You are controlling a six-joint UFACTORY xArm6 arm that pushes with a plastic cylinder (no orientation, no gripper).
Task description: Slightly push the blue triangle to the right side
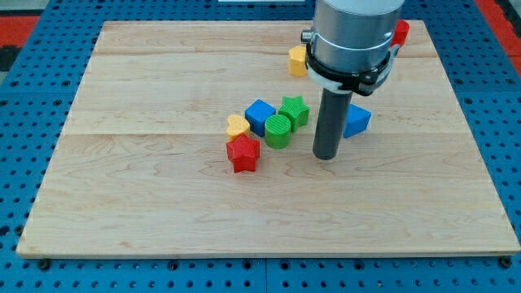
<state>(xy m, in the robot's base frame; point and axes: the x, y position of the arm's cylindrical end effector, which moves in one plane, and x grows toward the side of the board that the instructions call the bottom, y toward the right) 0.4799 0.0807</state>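
No pincer on this rig: your rod's tip (pixel 326 155) stands just left of the blue triangle (pixel 357 120), so you're poised to nudge it gently rightward next.

The blue triangle (pixel 357 120) lies flat on the wooden board, a small solid wedge in bright blue, partly hidden on its left by the dark rod. It sits right of the board's centre, at about two o'clock from the middle. My tip (pixel 326 155) rests just beside it, at roughly eight o'clock from the triangle.
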